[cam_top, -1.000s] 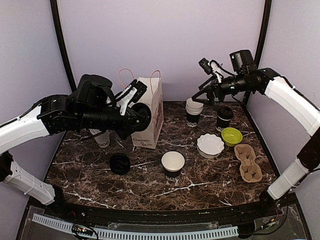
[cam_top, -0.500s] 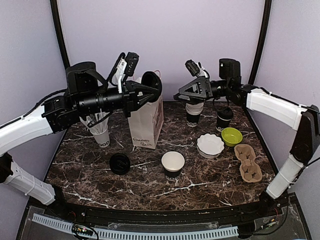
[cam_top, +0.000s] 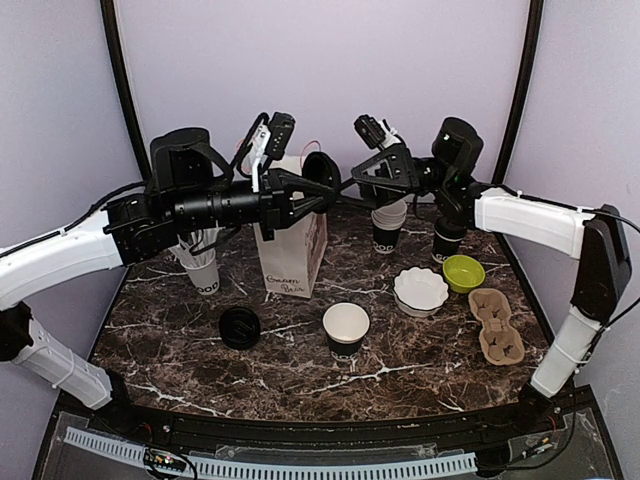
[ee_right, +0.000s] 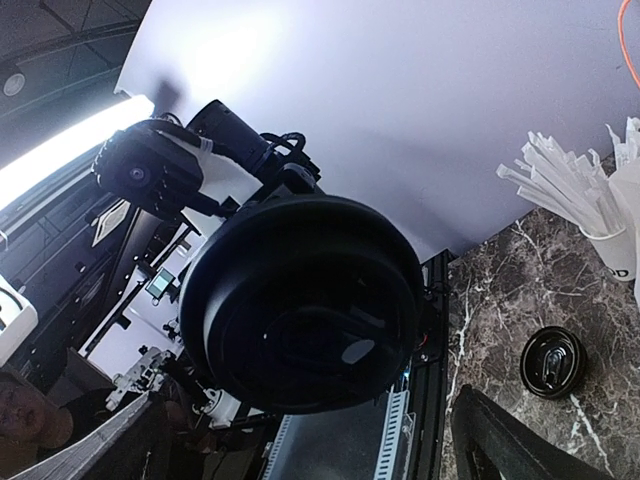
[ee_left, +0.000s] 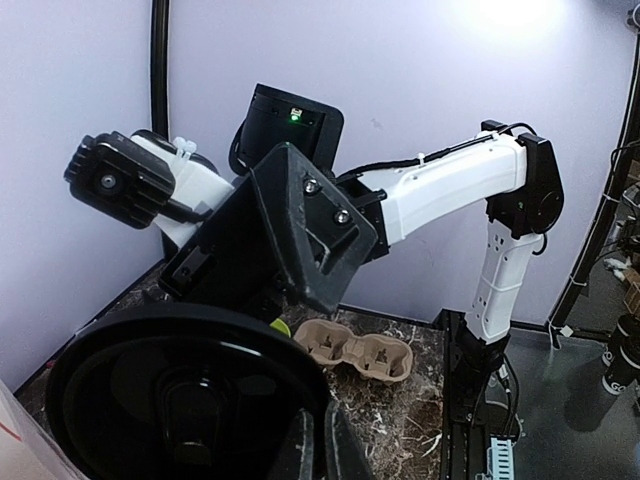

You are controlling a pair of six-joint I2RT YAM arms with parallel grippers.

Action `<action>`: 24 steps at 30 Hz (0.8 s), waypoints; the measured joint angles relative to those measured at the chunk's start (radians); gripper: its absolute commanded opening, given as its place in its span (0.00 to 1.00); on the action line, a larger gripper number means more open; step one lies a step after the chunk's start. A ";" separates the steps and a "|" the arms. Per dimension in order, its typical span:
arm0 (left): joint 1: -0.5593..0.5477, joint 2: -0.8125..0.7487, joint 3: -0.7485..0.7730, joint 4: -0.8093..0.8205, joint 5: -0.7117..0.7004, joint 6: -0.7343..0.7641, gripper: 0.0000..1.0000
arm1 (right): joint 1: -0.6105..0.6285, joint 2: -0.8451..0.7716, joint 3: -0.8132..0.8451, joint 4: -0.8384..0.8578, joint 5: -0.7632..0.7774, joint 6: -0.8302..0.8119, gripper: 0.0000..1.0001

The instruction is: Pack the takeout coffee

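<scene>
**Left pincer (cam_top: 318, 193) is holding a lid up, right pincer (cam_top: 358, 176) is waiting open**

The left pincer is clamping the edge of a black plastic lid (cam_top: 322, 170) and is holding it high over the paper bag (cam_top: 295, 250), with the lid facing the right pincer. The jaws of the right pincer are standing wide apart and are gripping nothing. The two pincers are near each other, but I cannot tell whether the right one is touching the lid.

The takeout coffee cup (cam_top: 448, 243), with its lid on, is standing upright at the back right of the marble table (cam_top: 420, 360). It is partly hidden behind the right arm, near the stack of lidless cups (cam_top: 388, 228). One open cup (cam_top: 345, 330) is standing alone at the middle front, and a second lid (cam_top: 239, 327) is lying flat to its left.

I am judging the lid to be very light, thin and a little slippery, so the rim is the best place to take it. The paper wall of the cup would probably dent under a hard squeeze. Whether it is filled I cannot tell, so a gentle hold around the body below the lid, kept upright, seems safest.
</scene>
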 measured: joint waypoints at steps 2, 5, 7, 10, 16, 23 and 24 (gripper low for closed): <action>0.000 0.008 0.000 0.000 0.009 -0.002 0.06 | 0.006 0.012 0.006 0.010 0.000 0.018 0.98; 0.000 0.014 0.000 0.000 0.021 -0.004 0.06 | 0.014 0.022 0.010 0.019 0.000 0.037 0.96; 0.000 0.016 0.000 0.000 0.026 -0.004 0.06 | 0.018 0.026 0.014 0.024 -0.001 0.045 0.93; 0.000 0.017 0.000 0.000 0.035 -0.005 0.06 | 0.023 0.031 0.021 0.040 -0.004 0.059 0.89; 0.000 0.029 0.001 0.001 0.049 -0.007 0.06 | 0.029 0.042 0.021 0.106 -0.009 0.112 0.83; 0.000 0.037 0.001 0.000 0.055 -0.009 0.07 | 0.035 0.061 0.021 0.158 -0.015 0.158 0.76; 0.000 0.038 0.001 0.000 0.056 -0.010 0.07 | 0.036 0.061 0.021 0.164 -0.015 0.163 0.75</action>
